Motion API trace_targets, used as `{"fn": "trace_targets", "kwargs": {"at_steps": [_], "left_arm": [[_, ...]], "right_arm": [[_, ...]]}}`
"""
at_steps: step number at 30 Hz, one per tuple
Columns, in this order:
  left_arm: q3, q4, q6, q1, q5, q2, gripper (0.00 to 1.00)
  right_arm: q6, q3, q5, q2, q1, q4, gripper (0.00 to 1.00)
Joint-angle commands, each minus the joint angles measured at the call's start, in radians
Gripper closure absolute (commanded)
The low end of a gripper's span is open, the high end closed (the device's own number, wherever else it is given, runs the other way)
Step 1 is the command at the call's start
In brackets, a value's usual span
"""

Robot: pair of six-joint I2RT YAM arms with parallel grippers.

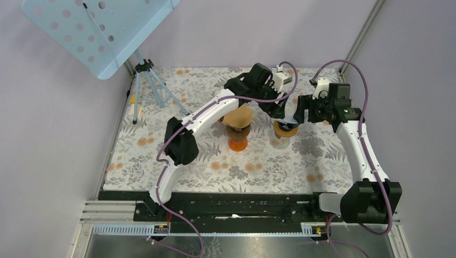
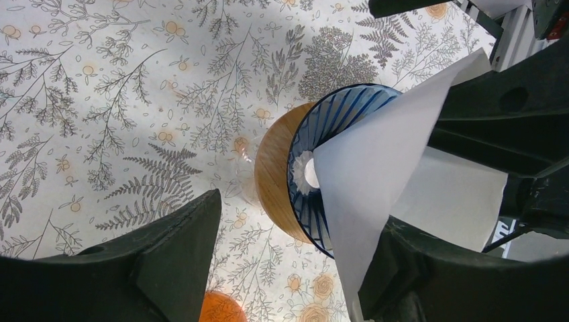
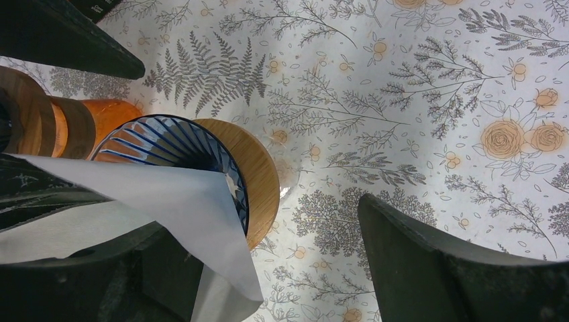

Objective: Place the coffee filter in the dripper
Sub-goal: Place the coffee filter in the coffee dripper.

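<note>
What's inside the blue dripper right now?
A white filter leans over the dripper rim, covering about half its mouth. On the open side, blue ribs and the bottom hole show. Whether the filter's tip reaches inside is hidden by the paper.

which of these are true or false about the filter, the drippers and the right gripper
1. The white filter overlaps the mouth of the blue dripper. True.
2. The filter is seated fully inside it. False: much of the paper sticks out past the rim.
3. The blue dripper has a wooden ring round it. True.
4. The right gripper is shut. False: its jaws stand wide open.
5. Only one dripper is in view. False: an orange dripper stands beside the blue one.
</note>
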Motion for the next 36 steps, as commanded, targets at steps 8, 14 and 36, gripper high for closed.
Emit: {"fn": "trace_targets", "kwargs": {"at_steps": [8,14,36], "left_arm": [[-0.007,0.047,-0.017,0.004,-0.027,-0.057,0.27],[-0.019,0.047,-0.015,-0.001,-0.039,-0.057,0.23],[-0.105,0.081,-0.013,-0.002,-0.068,-0.086,0.17]], "right_arm": [[-0.024,0.02,0.005,0.01,-0.004,0.011,0.15],[-0.02,-0.008,-0.002,0.013,-0.004,0.027,0.15],[-0.023,-0.074,0.01,0.003,-0.004,0.062,0.15]]}}
